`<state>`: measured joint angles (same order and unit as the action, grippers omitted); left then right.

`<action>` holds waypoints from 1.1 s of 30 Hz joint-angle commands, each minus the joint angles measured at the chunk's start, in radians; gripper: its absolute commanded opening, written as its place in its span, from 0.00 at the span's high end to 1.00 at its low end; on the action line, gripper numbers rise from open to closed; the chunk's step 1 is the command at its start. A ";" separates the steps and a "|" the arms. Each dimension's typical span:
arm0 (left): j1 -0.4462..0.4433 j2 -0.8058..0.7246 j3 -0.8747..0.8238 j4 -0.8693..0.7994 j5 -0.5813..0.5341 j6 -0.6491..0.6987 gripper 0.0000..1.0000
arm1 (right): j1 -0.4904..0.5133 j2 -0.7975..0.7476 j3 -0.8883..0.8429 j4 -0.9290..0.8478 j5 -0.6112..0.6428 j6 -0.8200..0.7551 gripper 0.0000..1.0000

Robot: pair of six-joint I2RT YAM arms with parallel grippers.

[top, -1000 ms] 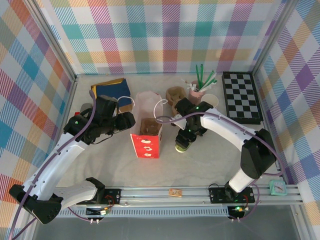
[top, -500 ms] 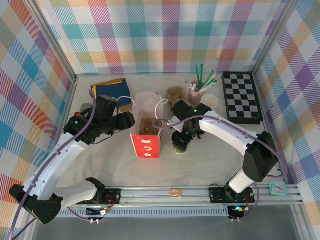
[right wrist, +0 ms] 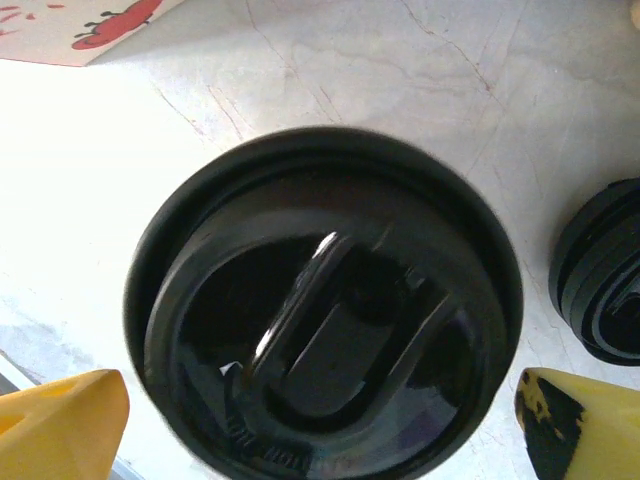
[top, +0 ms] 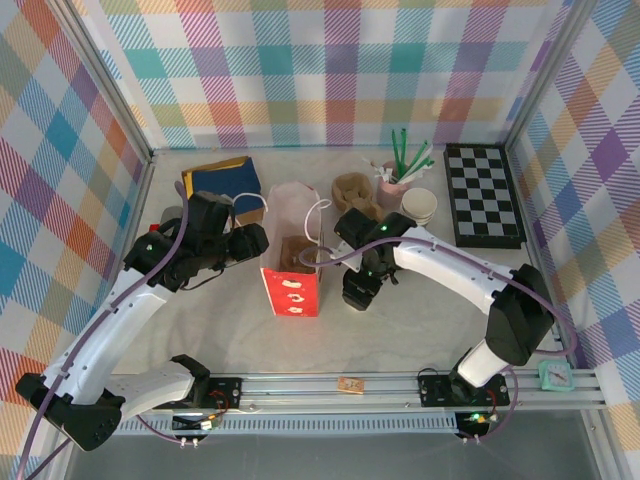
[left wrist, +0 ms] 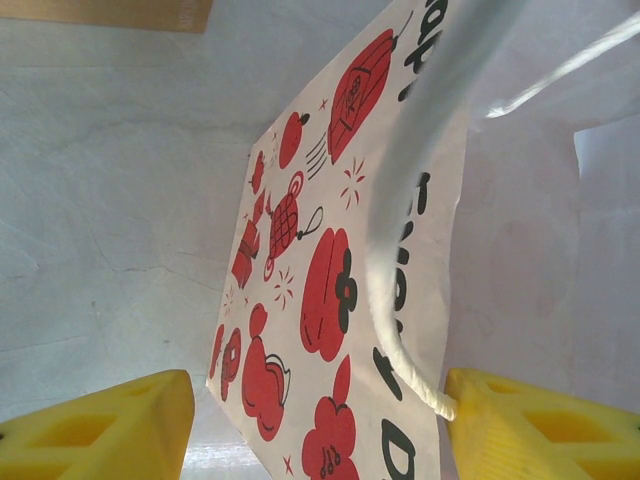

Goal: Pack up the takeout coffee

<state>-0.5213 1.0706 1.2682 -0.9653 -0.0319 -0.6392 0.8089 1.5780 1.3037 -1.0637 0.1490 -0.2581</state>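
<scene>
The takeout coffee (right wrist: 330, 310) stands on the table just right of the paper bag (top: 293, 285), and from above I see mostly its round black lid. My right gripper (right wrist: 320, 430) hangs directly over it, open, with a yellow fingertip on each side and a gap to the lid's rim. In the top view that gripper (top: 358, 290) covers most of the cup (top: 356, 297). My left gripper (top: 252, 242) is at the bag's left wall. Its jaws stand apart around the red-printed paper (left wrist: 330, 290), and the white rope handle (left wrist: 400, 250) touches its right finger.
A loose black lid (right wrist: 600, 275) lies close to the coffee's right. Behind are a lidless cup (top: 421, 205), a pink holder of green straws (top: 398, 175), a chessboard (top: 484, 195) and a blue box (top: 222, 180). Something brown (top: 295, 252) sits inside the bag.
My right gripper has slid a little left, toward the bag, staying over the coffee. The left arm and the bag have not moved.
</scene>
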 commanded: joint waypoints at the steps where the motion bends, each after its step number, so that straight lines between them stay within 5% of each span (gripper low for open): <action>1: 0.003 -0.020 -0.002 -0.001 -0.010 -0.002 0.33 | 0.003 0.007 0.021 -0.018 0.030 0.008 0.01; 33: 0.004 -0.013 -0.006 0.004 -0.011 0.001 0.34 | -0.017 0.115 0.026 0.025 -0.072 0.006 0.01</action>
<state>-0.5213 1.0645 1.2678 -0.9653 -0.0383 -0.6392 0.8005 1.6722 1.3384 -1.0454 0.1081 -0.2584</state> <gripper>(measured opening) 0.660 0.990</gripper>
